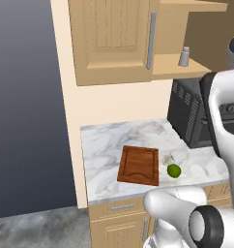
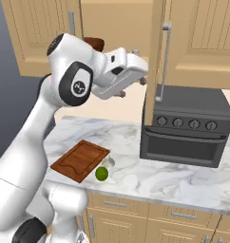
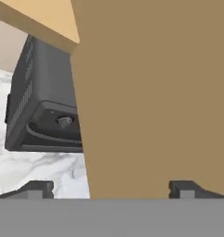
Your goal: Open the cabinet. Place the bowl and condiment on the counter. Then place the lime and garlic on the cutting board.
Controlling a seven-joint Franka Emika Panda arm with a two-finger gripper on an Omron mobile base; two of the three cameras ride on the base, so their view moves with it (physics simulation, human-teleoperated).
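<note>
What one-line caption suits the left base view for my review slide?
Cabinet open, condiment on its shelf; lime and garlic beside the cutting board on the counter.

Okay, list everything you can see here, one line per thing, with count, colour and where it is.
cabinet: one, light tan, on the wall, right door swung open
condiment: one, grey, on the open cabinet shelf
bowl: one, dark reddish-brown, in the cabinet, mostly hidden behind the arm
counter: one, white marble
cutting board: one, reddish-brown, flat on the counter
lime: one, green, on the counter right of the board
garlic: one, pale, beside the lime
oven: one, dark grey, on the counter
gripper: one, dark tips, open, near the cabinet door
</note>
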